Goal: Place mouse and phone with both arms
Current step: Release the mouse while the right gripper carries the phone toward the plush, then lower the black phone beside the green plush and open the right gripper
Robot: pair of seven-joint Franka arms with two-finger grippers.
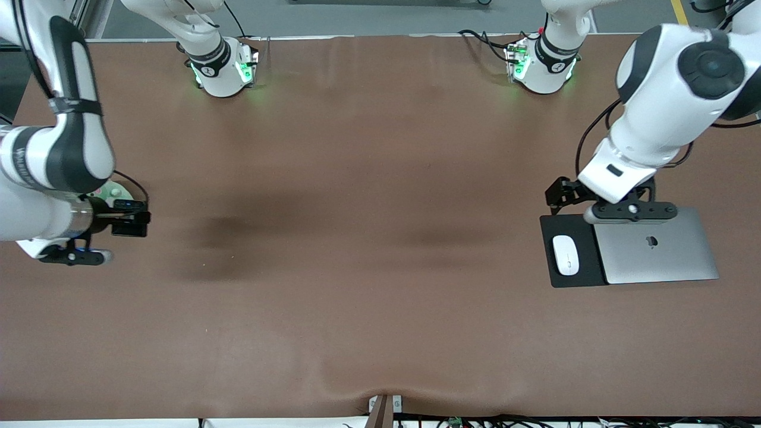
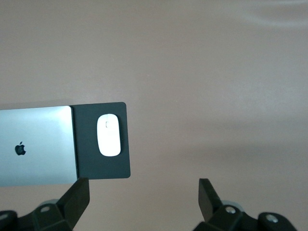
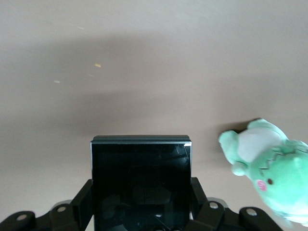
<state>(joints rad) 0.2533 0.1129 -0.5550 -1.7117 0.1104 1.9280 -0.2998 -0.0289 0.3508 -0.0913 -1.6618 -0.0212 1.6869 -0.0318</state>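
The white mouse (image 1: 566, 255) lies on a flat black pad (image 1: 585, 274) beside a closed silver laptop (image 1: 654, 246), toward the left arm's end of the table. It also shows in the left wrist view (image 2: 109, 134). My left gripper (image 1: 562, 193) hangs open and empty over the pad's edge that is farther from the front camera; in its wrist view (image 2: 143, 197) the jaws stand wide apart. My right gripper (image 1: 132, 221) is shut on the black phone (image 3: 141, 178), held above the table at the right arm's end.
A green plush toy (image 3: 269, 173) lies on the table right beside the right gripper, partly hidden under the arm in the front view (image 1: 113, 191). The brown table cover (image 1: 368, 238) spans the middle.
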